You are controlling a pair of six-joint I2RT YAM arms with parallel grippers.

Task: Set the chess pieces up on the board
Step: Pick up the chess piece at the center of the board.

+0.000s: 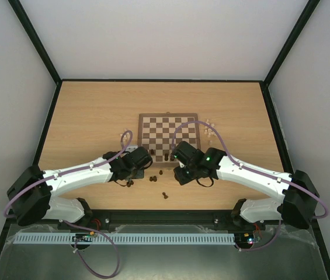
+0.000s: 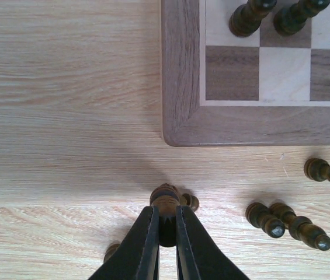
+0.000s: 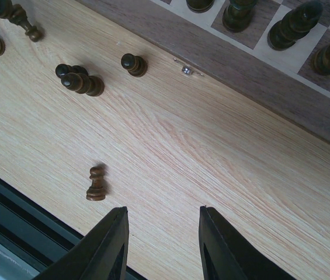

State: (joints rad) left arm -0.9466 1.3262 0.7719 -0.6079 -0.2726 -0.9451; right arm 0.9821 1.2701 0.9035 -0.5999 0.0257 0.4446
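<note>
Board: your chessboard (image 1: 168, 129) lies mid-table, with a few dark chessmen (image 2: 246, 17) on its near row.
Left gripper (image 2: 166, 220): your fingers are clamped on a dark piece (image 2: 166, 202) (just off the board's near corner).
Right gripper (image 3: 163, 217): your fingers are parted and empty, over the tabletop (image 3: 211, 151) beside a dark piece lying on its side.

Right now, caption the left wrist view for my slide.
Left hand pinches a dark chess piece beside the board corner.
</note>
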